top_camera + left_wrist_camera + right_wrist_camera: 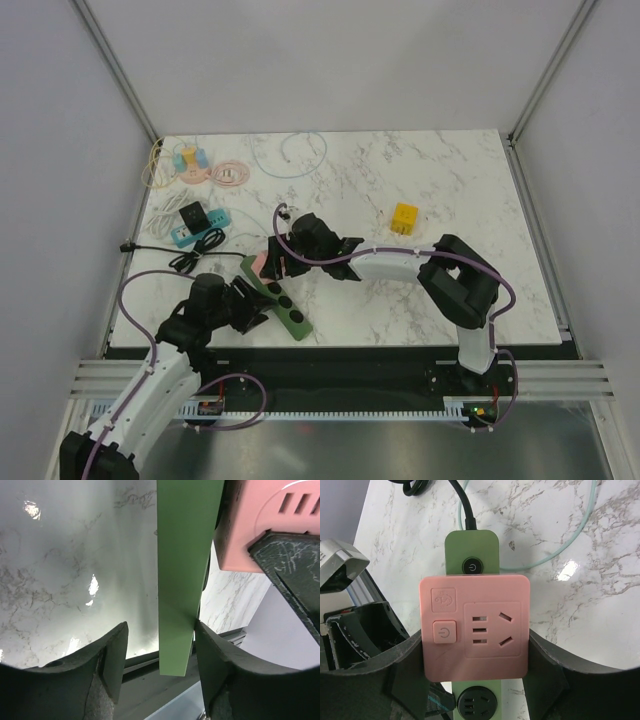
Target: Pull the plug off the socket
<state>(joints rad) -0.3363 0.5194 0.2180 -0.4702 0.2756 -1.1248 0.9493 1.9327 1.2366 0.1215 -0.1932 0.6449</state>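
A green power strip lies slanted near the table's front left, with black round sockets on top. A pink square plug adapter sits on its far end. My right gripper is shut on the pink plug, one finger on each side; the strip's switch and black cord show beyond it. My left gripper is open and straddles the strip's near end. Its right finger touches the strip, the left finger stands apart. The pink plug shows at the upper right of the left wrist view.
A yellow block lies right of centre. A black adapter, a teal strip and coiled black cord lie at the left. Loose cables and small plugs lie at the back left. The table's front edge is close.
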